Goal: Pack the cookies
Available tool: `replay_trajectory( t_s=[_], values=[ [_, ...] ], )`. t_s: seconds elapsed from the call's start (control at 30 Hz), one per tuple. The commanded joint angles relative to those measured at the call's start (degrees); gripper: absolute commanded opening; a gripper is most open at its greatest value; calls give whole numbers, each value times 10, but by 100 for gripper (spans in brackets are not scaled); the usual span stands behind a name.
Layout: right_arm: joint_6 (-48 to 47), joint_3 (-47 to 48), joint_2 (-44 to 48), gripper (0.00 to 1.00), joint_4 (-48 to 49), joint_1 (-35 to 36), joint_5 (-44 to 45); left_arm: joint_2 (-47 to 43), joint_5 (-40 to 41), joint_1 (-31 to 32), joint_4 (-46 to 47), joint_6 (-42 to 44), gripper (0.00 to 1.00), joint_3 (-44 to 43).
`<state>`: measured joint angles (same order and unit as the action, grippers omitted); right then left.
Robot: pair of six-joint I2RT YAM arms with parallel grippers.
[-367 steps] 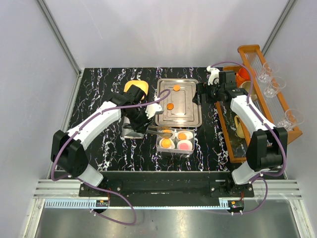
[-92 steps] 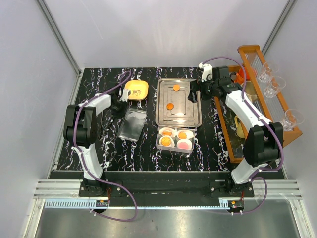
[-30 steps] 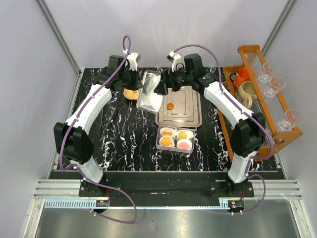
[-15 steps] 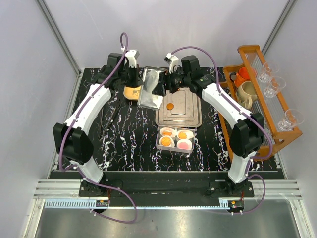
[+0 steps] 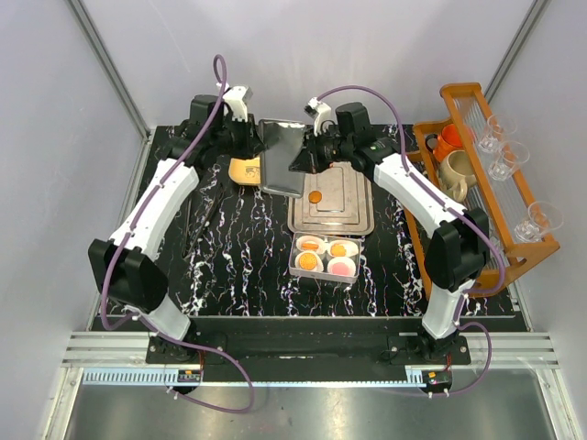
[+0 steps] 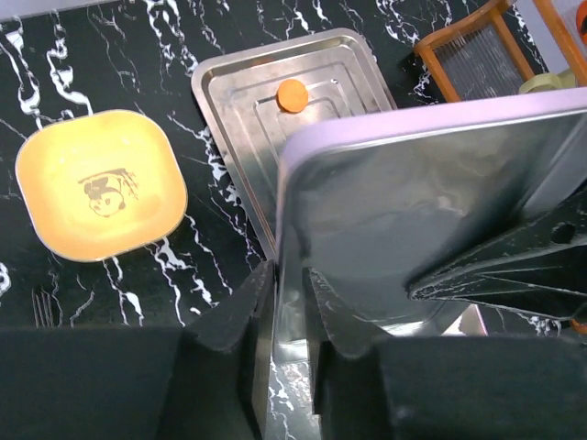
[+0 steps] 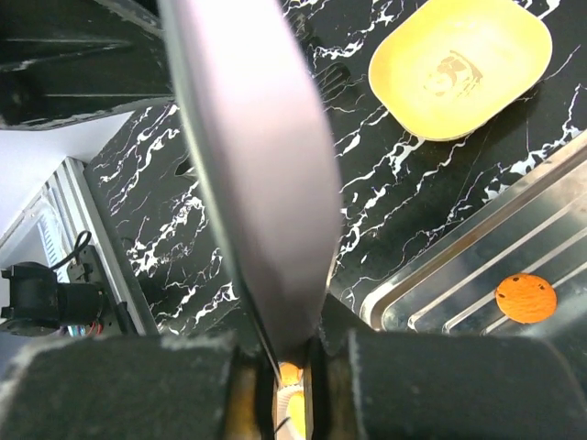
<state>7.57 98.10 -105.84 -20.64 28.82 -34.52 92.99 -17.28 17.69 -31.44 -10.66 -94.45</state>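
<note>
While L gripper [image 6: 289,291] & R gripper [image 7: 292,353] each clamp an edge of the lid [image 5: 282,158], 2 cookies lie on the tray [image 5: 354,207].

Glossy silver metal lid [image 6: 413,183], dull-sheen metal tray [image 6: 240,101] — ribbed, black marble-look tabletop [image 6: 110,46], smooth yellow dish [image 6: 55,183]

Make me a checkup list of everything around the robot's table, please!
Surface: black marbled table, nothing spilled seen.
Job's things: two orange cookies on the metal tray; packed cookies in the box.
Clutter: yellow dish; wooden rack with mugs and glasses.
End effectors: left end effector and right end effector both shut on a silver lid, held above the table.
Cables: purple cables loop over both arms; no snag seen.
Surroundings: grey walls, metal frame; nothing else seen.
</note>
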Motion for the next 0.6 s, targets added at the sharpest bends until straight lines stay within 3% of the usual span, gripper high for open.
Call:
replay_trajectory(
  t_s=[0.0,0.1,0.17,0.33,0.57],
  values=[
    [-29,22,4,0,6,6,7,-33,-22,1,32,-7,37,-5],
    [-55,27,7,0,-7,6,24,-42,-25,-3,24,1,59,1],
    [-72,31,9,0,-22,5,37,-53,-43,-11,14,8,64,1],
    [-142,32,15,0,-31,5,95,-78,-118,-67,6,15,71,12],
    [-246,13,27,0,2,4,160,-105,-190,-132,-39,41,74,23]
  ],
)
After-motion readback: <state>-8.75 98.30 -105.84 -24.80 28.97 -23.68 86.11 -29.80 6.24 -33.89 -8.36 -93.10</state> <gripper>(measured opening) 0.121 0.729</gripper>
